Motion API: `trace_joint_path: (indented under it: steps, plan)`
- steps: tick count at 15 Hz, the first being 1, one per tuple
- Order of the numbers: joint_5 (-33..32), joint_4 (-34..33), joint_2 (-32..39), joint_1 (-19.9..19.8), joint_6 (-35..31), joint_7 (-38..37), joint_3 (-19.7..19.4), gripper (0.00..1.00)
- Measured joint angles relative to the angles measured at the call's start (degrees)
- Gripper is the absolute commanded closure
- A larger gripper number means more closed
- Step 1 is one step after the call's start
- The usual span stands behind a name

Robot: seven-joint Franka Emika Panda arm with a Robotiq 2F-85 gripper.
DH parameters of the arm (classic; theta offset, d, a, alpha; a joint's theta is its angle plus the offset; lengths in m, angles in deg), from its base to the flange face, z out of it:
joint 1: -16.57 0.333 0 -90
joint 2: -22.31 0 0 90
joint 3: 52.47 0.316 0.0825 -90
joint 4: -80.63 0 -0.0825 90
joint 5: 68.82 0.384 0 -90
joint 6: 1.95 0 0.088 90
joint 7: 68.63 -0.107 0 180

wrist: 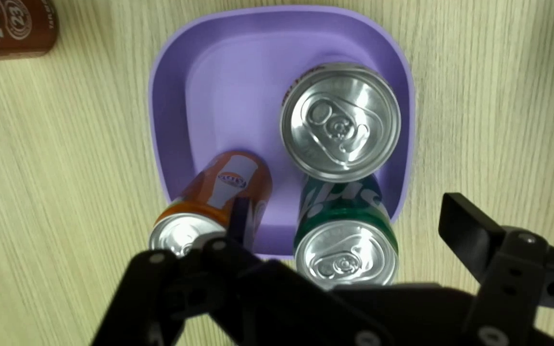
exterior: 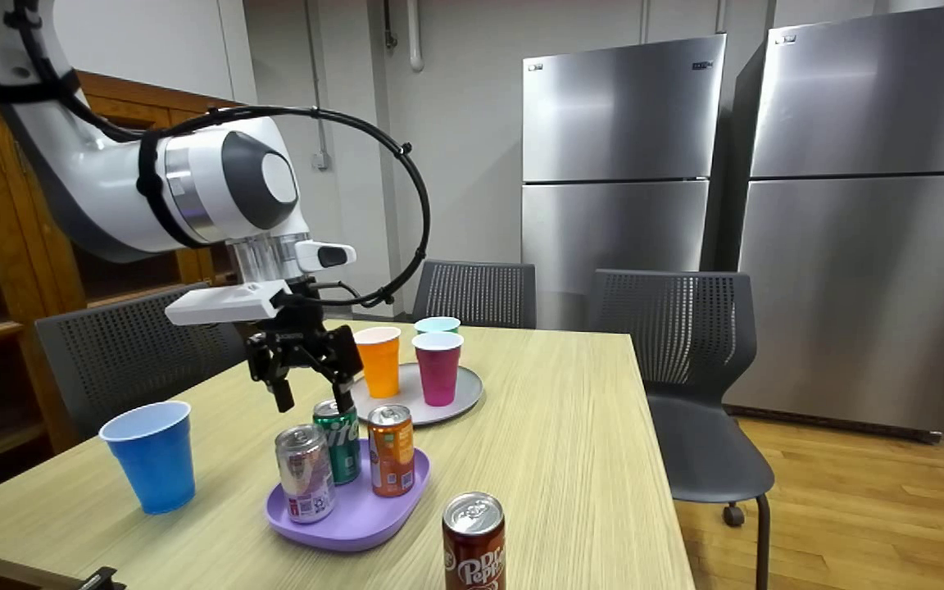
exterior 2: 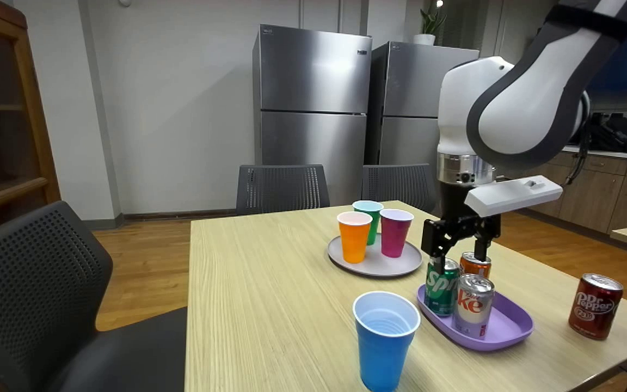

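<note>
My gripper (wrist: 352, 221) stands open above the purple tray (wrist: 238, 72), with no object held. Between its spread fingers, seen from above, is the green Sprite can (wrist: 346, 209), upright on the tray. One finger overlaps the orange can (wrist: 231, 180) in the wrist view; contact cannot be made out. A silver Diet Coke can (wrist: 339, 122) is upright beside the Sprite can. In both exterior views the fingertips hang around the height of the can tops, with the gripper (exterior: 314, 399) just over the Sprite can (exterior: 339, 451).
A Dr Pepper can (exterior 2: 595, 307) stands off the tray near the table edge. A blue cup (exterior 2: 385, 343) is on the tray's opposite side. Behind, a grey plate (exterior: 468, 393) carries orange, magenta and green cups. Chairs (exterior: 677, 352) surround the table (exterior: 554, 442).
</note>
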Motion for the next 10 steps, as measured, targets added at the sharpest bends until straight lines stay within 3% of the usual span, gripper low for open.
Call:
trace_joint_path:
  steps: [10]
  plan:
    - [-0.1,-0.1,-5.1,0.0,0.1,0.1,1.1,0.0]
